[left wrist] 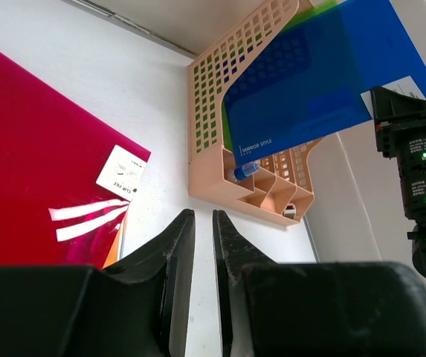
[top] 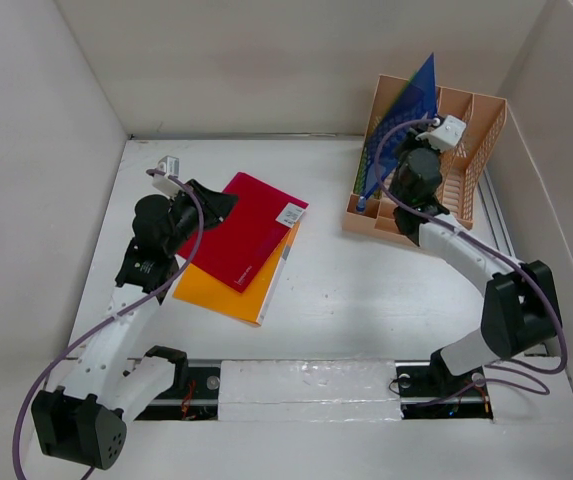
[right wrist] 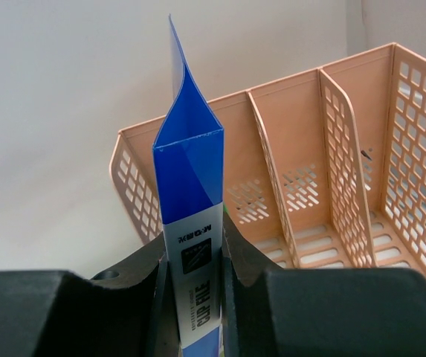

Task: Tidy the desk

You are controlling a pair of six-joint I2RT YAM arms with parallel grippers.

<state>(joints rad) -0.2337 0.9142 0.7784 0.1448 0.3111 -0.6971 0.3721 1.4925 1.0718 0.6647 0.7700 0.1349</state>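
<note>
The white desk [top: 346, 300] holds a red folder [top: 251, 225] lying on an orange folder [top: 231, 290] at the left. My left gripper [top: 221, 203] hovers over the red folder's left edge. In the left wrist view it [left wrist: 204, 216] is shut to a thin slit with nothing between its fingers. At the back right stands the peach file rack [top: 466, 150]. My right gripper [right wrist: 192, 230] is shut on the spine of a blue clip file [right wrist: 190, 171], held upright above the rack's left part [top: 406, 110].
A green sheet edge shows in the rack behind the blue file [left wrist: 317, 82]. A small blue pen-like item [left wrist: 242, 172] lies in the rack's front compartment. White panels wall the desk on three sides. The right arm [left wrist: 421, 171] stands beside the rack.
</note>
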